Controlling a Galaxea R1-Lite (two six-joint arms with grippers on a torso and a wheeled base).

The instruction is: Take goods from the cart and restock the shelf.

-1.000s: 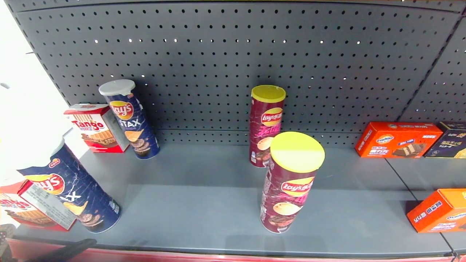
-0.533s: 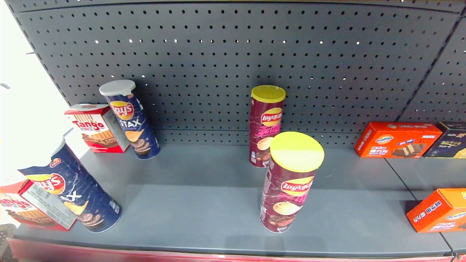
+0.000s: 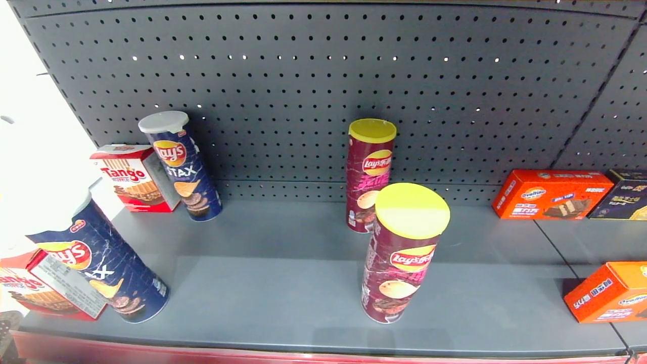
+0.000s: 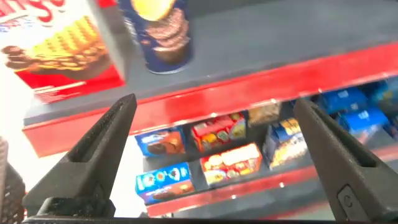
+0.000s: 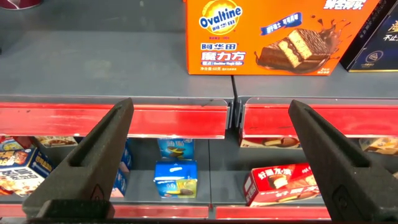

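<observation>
On the grey shelf [image 3: 283,283] stand two maroon chip cans with yellow lids, one near the front [image 3: 404,253] and one at the back [image 3: 370,174]. Two navy chip cans [image 3: 179,164] [image 3: 101,268] and two red wafer boxes [image 3: 132,177] [image 3: 35,293] sit at the left. My left gripper [image 4: 214,102] is open and holds nothing; it is in front of the shelf's red edge, below the front navy can [image 4: 158,31] and wafer box [image 4: 56,53]. My right gripper [image 5: 211,104] is open and holds nothing, facing the red edge below an orange box [image 5: 273,37].
Orange boxes [image 3: 553,193] [image 3: 606,292] and a dark box [image 3: 624,199] lie on the right section. A perforated panel [image 3: 323,91] backs the shelf. The lower shelf holds several small snack boxes [image 5: 176,177]. Bare shelf lies between the navy and maroon cans.
A dark part of my left arm at the head view's bottom left one second ago has dropped out of that view. The goods on the shelf have not moved.
</observation>
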